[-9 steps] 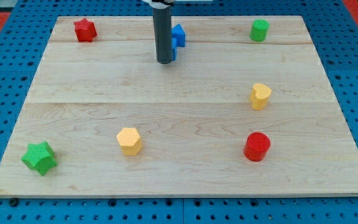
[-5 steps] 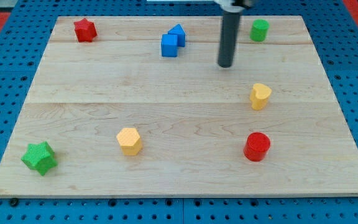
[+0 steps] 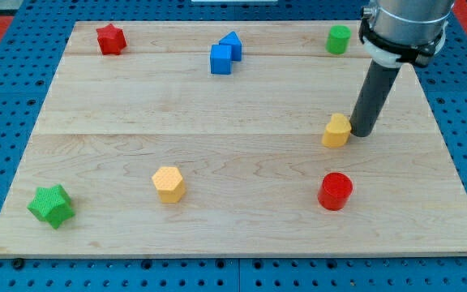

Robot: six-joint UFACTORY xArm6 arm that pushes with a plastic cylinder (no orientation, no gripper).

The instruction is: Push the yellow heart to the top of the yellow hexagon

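Observation:
The yellow heart [image 3: 336, 130] lies on the wooden board at the view's right of centre. My tip [image 3: 362, 133] stands right against the heart's right side, touching it. The yellow hexagon [image 3: 169, 183] lies far to the view's left and lower down, near the bottom left of centre. The rod rises up and to the right from the tip.
A red cylinder [image 3: 335, 191] sits just below the heart. A green cylinder [image 3: 339, 39] is at the top right. Two blue blocks [image 3: 224, 53] sit together at top centre. A red star [image 3: 111, 39] is at top left, a green star [image 3: 52, 205] at bottom left.
My tip swept from the blue blocks across to the right and down to the heart's right side. The heart has shifted slightly to the left and down.

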